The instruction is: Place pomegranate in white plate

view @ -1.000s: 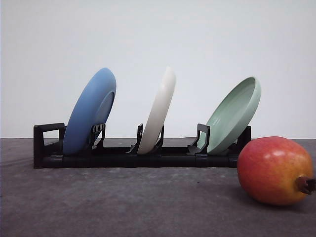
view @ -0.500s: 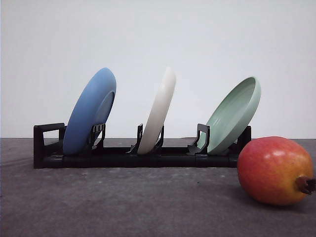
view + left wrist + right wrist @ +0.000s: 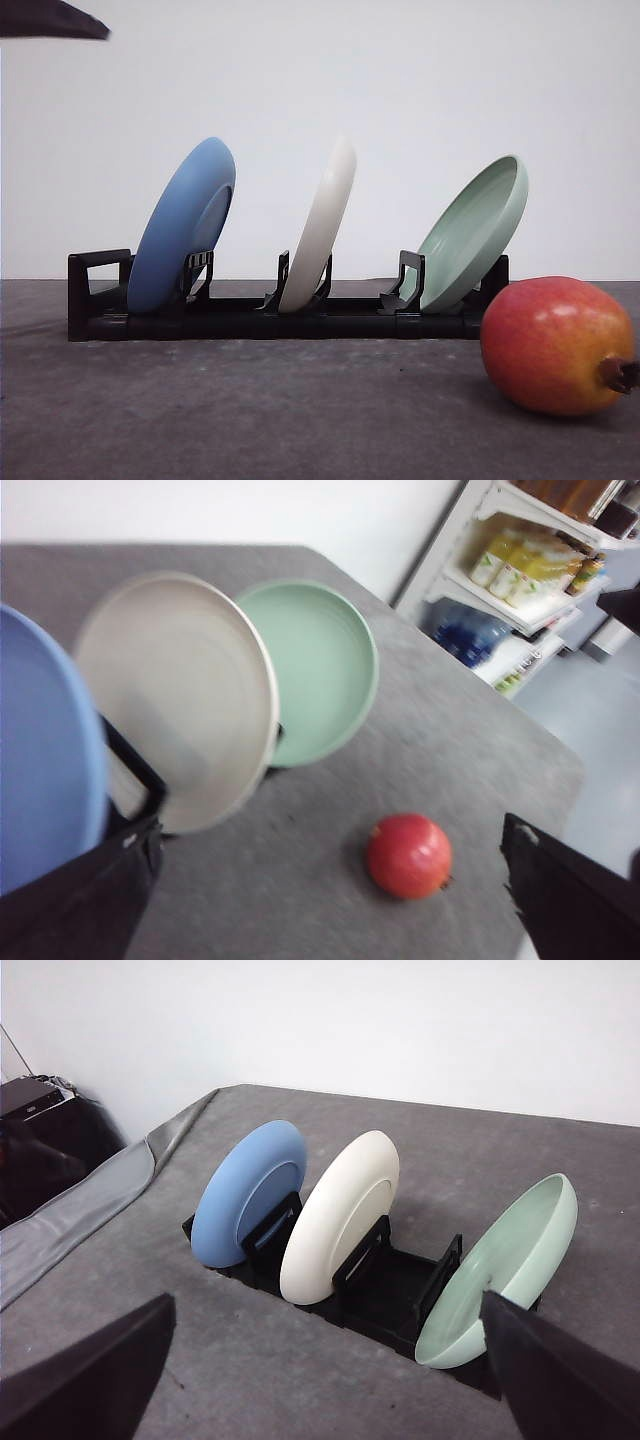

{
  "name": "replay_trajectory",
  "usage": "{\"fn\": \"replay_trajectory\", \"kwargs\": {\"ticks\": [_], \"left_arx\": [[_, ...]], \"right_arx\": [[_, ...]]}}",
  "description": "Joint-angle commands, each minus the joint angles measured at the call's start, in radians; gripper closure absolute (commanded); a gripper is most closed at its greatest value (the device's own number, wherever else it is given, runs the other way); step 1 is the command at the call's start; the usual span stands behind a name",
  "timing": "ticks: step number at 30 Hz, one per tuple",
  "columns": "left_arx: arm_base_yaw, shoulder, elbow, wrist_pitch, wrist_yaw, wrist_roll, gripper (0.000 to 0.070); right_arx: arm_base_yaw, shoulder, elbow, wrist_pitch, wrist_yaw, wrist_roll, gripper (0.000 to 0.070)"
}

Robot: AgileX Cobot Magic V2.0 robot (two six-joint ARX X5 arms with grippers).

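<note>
Front view shows a black dish rack [image 3: 270,318] standing across the grey bench [image 3: 250,420] toward its far edge, with three plates leaning in its slots: a blue plate [image 3: 182,225] nearest the bench's left edge, the white plate [image 3: 320,225] in the middle slot, and a pale green plate [image 3: 472,232] at the rack's right end. The pomegranate [image 3: 556,345] lies on the bench near its front right corner, just in front of the green plate, its brown crown pointing right. From the left wrist view the left pincer [image 3: 330,920] hangs above the rack with its dark fingers [image 3: 570,900] spread wide and holding nothing. From the right wrist view the right pincer [image 3: 330,1380] is likewise spread wide and empty, facing the rack.
</note>
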Motion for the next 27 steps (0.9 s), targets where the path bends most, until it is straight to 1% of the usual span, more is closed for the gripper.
{"fn": "replay_trajectory", "kwargs": {"ticks": [1, 3, 7, 13, 16, 19, 23, 27], "left_arx": [[-0.033, 0.039, 0.035, 0.008, -0.018, -0.015, 0.0028], [-0.084, 0.096, 0.066, 0.008, -0.058, -0.016, 0.0028], [-0.186, 0.242, 0.176, -0.003, -0.169, -0.02, 0.0028], [-0.303, 0.505, 0.443, -0.098, -0.323, -0.019, 0.0028], [-0.339, 0.629, 0.572, -0.15, -0.373, -0.019, 0.0029], [-0.368, 0.73, 0.665, -0.182, -0.422, -0.019, 0.0029], [-0.397, 0.82, 0.723, -0.182, -0.48, -0.018, 0.003], [-0.416, 0.869, 0.725, -0.173, -0.527, -0.018, 0.003]], "right_arx": [[0.003, 0.004, 0.015, 0.007, 0.0, 0.038, 0.0077], [0.003, 0.004, 0.015, 0.006, 0.0, 0.055, 0.0077], [0.003, 0.004, 0.015, 0.006, 0.0, 0.06, 0.0077], [0.003, 0.004, 0.015, 0.002, 0.0, 0.061, 0.0077], [0.003, 0.004, 0.015, 0.0, 0.0, 0.061, 0.0077], [0.003, 0.004, 0.015, -0.001, 0.0, 0.061, 0.0077], [0.003, 0.004, 0.015, -0.003, 0.0, 0.061, 0.0077], [0.003, 0.003, 0.015, -0.009, 0.0, 0.061, 0.0077]]}}
